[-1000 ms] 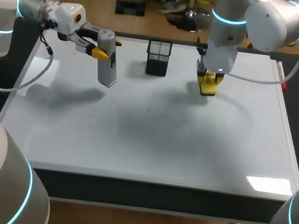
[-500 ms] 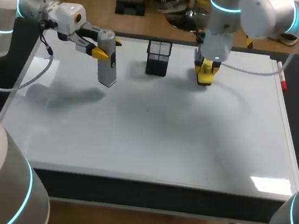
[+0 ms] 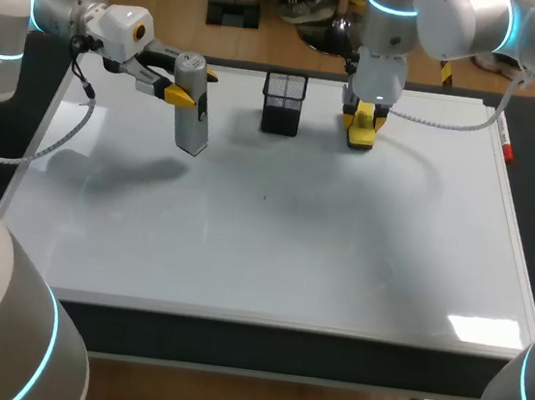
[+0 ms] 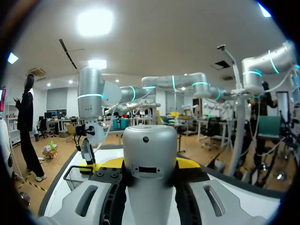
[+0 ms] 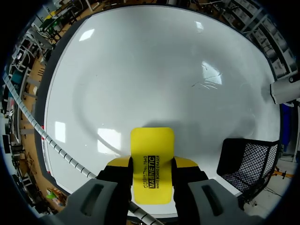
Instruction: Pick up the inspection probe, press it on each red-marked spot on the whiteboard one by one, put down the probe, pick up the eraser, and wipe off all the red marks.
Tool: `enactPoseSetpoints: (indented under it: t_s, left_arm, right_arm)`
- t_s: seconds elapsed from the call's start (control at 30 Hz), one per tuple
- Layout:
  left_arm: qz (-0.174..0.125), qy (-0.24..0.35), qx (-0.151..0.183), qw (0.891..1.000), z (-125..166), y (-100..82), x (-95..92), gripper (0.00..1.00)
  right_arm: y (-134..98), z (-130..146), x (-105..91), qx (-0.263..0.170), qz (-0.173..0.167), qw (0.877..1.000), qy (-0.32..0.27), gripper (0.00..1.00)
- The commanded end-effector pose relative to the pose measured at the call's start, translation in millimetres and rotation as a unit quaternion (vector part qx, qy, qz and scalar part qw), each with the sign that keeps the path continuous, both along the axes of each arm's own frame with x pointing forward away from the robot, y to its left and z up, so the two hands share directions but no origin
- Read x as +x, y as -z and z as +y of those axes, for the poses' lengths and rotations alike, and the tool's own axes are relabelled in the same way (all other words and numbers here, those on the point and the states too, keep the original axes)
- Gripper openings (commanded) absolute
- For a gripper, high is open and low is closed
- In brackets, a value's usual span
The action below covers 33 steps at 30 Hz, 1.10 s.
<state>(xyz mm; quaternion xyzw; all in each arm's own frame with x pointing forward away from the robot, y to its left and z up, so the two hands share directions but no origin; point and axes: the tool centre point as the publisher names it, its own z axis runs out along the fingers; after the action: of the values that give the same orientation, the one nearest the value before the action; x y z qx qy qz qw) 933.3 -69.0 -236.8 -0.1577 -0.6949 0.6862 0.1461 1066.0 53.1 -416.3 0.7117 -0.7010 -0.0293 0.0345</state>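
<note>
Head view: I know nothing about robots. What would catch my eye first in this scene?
Two big white arms lean over a white whiteboard. The left gripper clamps an upright silver-grey cylindrical probe near the board's far left corner. The right gripper grips a yellow rectangular eraser at the far edge, just right of a small black wire-mesh basket.
</note>
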Motion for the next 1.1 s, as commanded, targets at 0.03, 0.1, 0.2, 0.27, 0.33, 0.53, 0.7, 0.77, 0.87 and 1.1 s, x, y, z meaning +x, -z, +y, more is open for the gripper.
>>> enactPoseSetpoints:
  t_s: [0.03,0.1,0.2,0.27,0.33,0.53,0.7,0.77,0.87,1.1]
  left_arm:
    - [0.0,0.001,0.002,1.0,0.5,-2.1,-0.1,0.0]
    - [0.0,0.001,0.002,1.0,0.5,-2.1,-0.1,0.0]
    - [0.0,0.001,0.002,1.0,0.5,-2.1,-0.1,0.0]
    - [0.0,0.001,0.002,1.0,0.5,-2.1,-0.1,0.0]
    - [0.0,0.001,0.002,1.0,0.5,-2.1,-0.1,0.0]
    - [0.0,0.001,0.002,1.0,0.5,-2.1,-0.1,0.0]
    - [0.0,0.001,0.002,1.0,0.5,-2.1,-0.1,0.0]
    - [0.0,0.001,0.002,1.0,0.5,-2.1,-0.1,0.0]
    - [0.0,0.001,0.002,1.0,0.5,-2.1,-0.1,0.0]
    - [0.0,0.001,0.002,1.0,0.5,-2.1,-0.1,0.0]
  right_arm:
    - [2.7,0.5,4.7,-0.002,0.003,1.0,0.001,0.0]
    - [3.8,0.4,5.1,-0.004,0.004,1.0,0.002,0.0]
    - [6.0,-0.1,5.5,-0.006,0.005,1.0,0.006,0.0]
    - [6.1,-0.2,5.4,-0.007,0.006,1.0,0.01,0.0]
    - [1.6,-0.1,2.4,-0.009,0.003,1.0,0.011,0.43]
    - [-9.6,-6.7,-6.4,-0.008,-0.008,0.999,0.032,1.0]
    - [-21.1,-16.6,-16.0,0.002,-0.016,0.998,0.064,1.0]
    - [-26.1,-22.0,-20.1,0.021,-0.02,0.996,0.084,1.0]
    - [-35.6,-30.0,-26.7,0.059,-0.03,0.99,0.121,1.0]
    - [-56.6,-48.6,-35.6,0.139,-0.028,0.962,0.231,1.0]
